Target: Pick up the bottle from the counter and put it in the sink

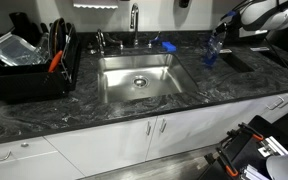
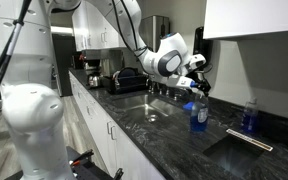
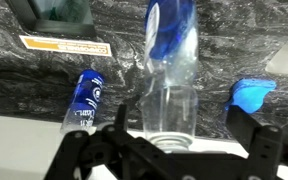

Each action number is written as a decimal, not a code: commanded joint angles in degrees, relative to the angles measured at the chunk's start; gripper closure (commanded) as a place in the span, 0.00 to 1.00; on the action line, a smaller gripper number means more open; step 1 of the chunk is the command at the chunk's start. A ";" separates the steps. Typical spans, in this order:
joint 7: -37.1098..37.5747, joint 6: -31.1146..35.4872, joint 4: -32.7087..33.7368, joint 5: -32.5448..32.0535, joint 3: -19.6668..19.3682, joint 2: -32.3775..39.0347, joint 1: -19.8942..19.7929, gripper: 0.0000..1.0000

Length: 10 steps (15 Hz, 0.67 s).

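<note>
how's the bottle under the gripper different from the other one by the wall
The gripper bottle stands out on the counter, nearer the sink; the wall bottle stands back by the wall. The gripper bottle is right at the open gripper; the wall bottle is apart from it. Both bottles look blue in their lower part and clear above. Both stand upright and carry blue.
</note>
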 commanded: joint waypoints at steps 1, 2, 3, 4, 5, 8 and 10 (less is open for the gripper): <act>7.68 2.32 3.46 -7.04 -5.43 4.21 0.70 0.00; 11.47 2.17 4.47 -10.46 -8.16 5.27 1.72 0.00; 14.78 1.56 5.46 -13.42 -10.51 6.15 2.77 0.00; 17.42 0.87 6.22 -15.64 -12.35 6.88 3.67 0.00; 19.99 0.22 6.97 -17.74 -14.18 7.48 4.75 0.00; 24.35 -0.42 6.64 -20.43 -16.45 8.24 7.12 0.00; 26.75 -0.92 6.17 -21.81 -17.59 8.68 9.22 0.00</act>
